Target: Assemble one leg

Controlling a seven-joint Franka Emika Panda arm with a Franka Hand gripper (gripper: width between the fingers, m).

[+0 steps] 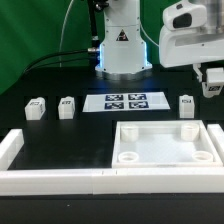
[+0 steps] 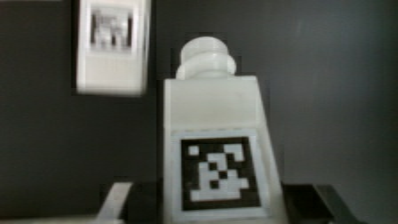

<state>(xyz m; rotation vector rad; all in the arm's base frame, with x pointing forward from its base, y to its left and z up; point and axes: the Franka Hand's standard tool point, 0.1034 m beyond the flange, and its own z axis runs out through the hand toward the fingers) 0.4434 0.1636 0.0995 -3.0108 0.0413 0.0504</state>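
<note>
My gripper (image 1: 212, 88) hangs above the table at the exterior view's right, shut on a leg. In the wrist view this leg (image 2: 214, 130) is a white block with a rounded peg end and a black-and-white tag. It stands between my two dark fingers (image 2: 125, 203), with the gripper (image 2: 222, 205) closed on its sides. A second leg (image 2: 111, 45) lies on the black table beyond it, and it also shows in the exterior view (image 1: 187, 103). Two more legs (image 1: 35, 107) (image 1: 67, 106) lie at the exterior view's left.
The large white square panel (image 1: 165, 152) with corner holes lies at the front right. The marker board (image 1: 125, 101) lies in the middle. A white rail (image 1: 90, 179) runs along the front edge and up the left. The arm's base (image 1: 122, 45) stands behind.
</note>
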